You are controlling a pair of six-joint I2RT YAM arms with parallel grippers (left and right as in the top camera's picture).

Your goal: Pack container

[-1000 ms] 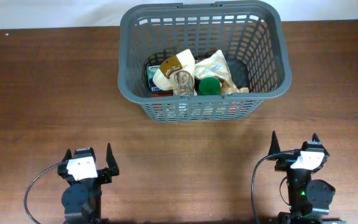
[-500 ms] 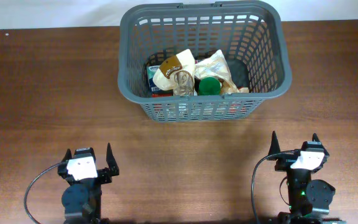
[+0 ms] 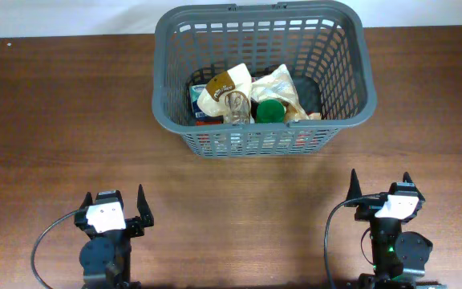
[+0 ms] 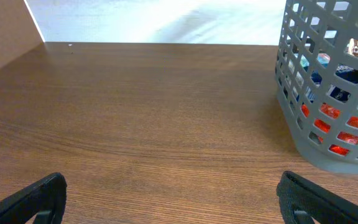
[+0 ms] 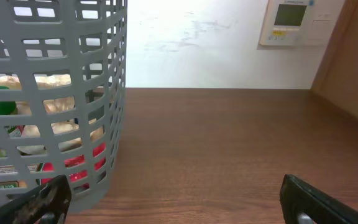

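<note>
The container, a dark grey slotted basket (image 3: 172, 48), stands at the back middle of the wooden table. It also shows in the left wrist view (image 4: 294, 106) and the right wrist view (image 5: 114, 81). Inside lie crumpled cream bags (image 3: 283, 84), a green-capped item (image 3: 270, 111), a clear jar (image 3: 236, 105) and red and blue packs. My left gripper (image 3: 115, 201) is open and empty near the front edge, far from the basket; its fingertips frame bare wood (image 4: 173, 199). My right gripper (image 3: 379, 185) is open and empty at the front right (image 5: 176, 199).
A white wall runs behind the table's far edge, with a wall panel (image 5: 289, 22) at the right. Black cables loop by each arm base, such as the left one (image 3: 42, 241). Bare wood lies between the grippers and the basket.
</note>
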